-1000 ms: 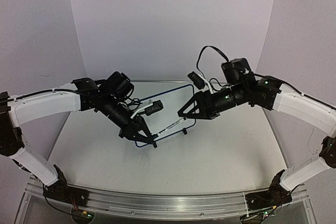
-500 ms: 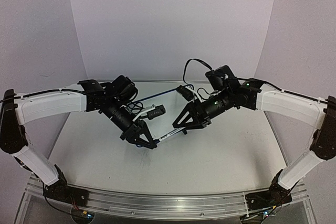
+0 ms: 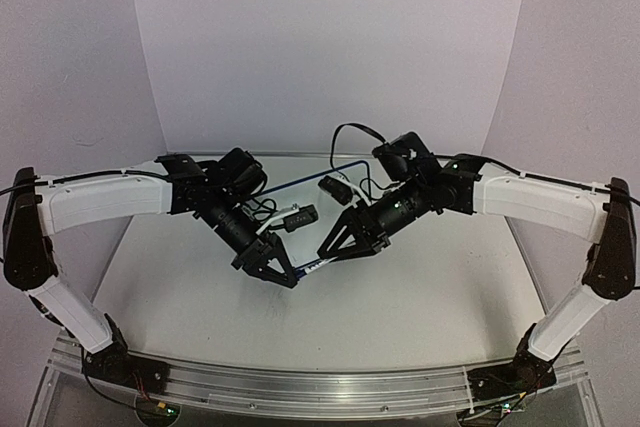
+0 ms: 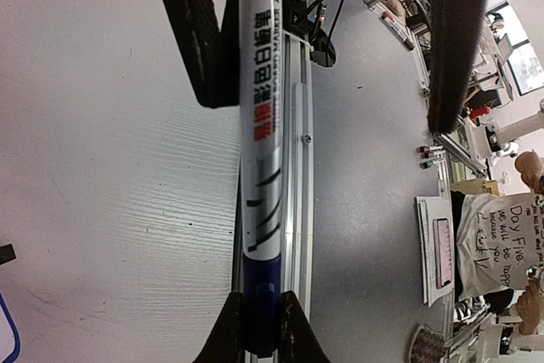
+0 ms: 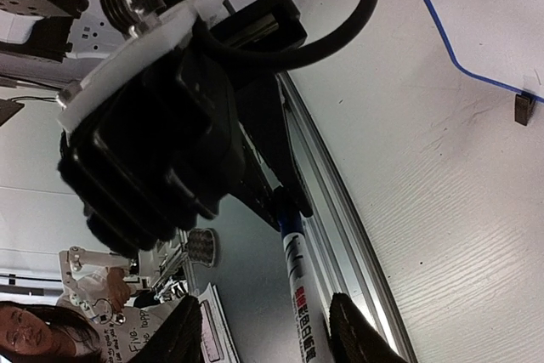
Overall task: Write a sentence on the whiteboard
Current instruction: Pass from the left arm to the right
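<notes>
The left gripper is clamping the blue end of a white-barrelled marker pen. The right gripper is straddling the other end, half spread and not yet gripping. Just beyond, the small blue-framed white whiteboard is sitting on the grey table. It is looking light, stiff and slippery, so bracing its frame edge seems wise.

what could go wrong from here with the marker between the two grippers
1. The left gripper pinches the marker only at its blue end, so a pull or nudge at the far end could lever it loose.
2. The right gripper stands open around the other end, with the marker nearer one finger. Closing may push it sideways.
3. Both grippers are close to the whiteboard, so a dropped marker might hit it.
</notes>
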Controlling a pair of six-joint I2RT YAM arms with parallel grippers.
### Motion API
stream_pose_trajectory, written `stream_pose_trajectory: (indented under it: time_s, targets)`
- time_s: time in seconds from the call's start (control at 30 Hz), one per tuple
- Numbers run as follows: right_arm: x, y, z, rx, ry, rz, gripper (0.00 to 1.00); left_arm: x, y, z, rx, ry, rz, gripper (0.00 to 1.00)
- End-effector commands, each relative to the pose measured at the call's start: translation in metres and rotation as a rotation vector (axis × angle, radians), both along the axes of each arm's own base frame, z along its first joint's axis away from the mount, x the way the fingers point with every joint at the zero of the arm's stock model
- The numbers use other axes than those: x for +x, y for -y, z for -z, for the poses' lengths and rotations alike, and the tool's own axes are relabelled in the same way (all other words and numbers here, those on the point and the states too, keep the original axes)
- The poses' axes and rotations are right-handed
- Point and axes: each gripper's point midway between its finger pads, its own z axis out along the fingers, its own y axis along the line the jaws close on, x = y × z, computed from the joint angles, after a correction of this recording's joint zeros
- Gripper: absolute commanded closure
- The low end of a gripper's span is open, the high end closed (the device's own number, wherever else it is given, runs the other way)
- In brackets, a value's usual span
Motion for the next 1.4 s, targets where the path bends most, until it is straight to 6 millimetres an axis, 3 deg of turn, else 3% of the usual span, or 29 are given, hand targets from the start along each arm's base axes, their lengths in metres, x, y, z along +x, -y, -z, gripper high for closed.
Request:
stream_pose_trajectory:
  time_s: [0.0,0.63,0.73,0.8,1.0,1.37]
  targets:
    - [-0.007,-0.011,-0.011,0.039,0.018,-0.050,0.53,-0.001,0.005,-0.015,-0.040,0.012,0.022,1.00]
    - [-0.018,-0.022,-0.001,0.023,0.008,-0.091,0.62,-0.014,0.007,0.003,0.027,-0.016,0.063,1.00]
    - [-0.018,-0.022,0.003,0.013,0.008,-0.090,0.67,-0.014,0.006,0.002,0.027,-0.011,0.062,1.00]
    - [-0.019,-0.021,0.006,0.008,0.005,-0.094,0.77,-0.014,0.007,0.002,0.025,-0.011,0.063,1.00]
    - [-0.023,-0.018,0.008,0.006,0.005,-0.105,0.81,-0.013,0.006,0.001,0.030,-0.001,0.061,1.00]
    - [-0.029,-0.010,0.012,-0.015,0.006,-0.116,0.98,-0.012,0.004,-0.001,0.034,0.016,0.053,1.00]
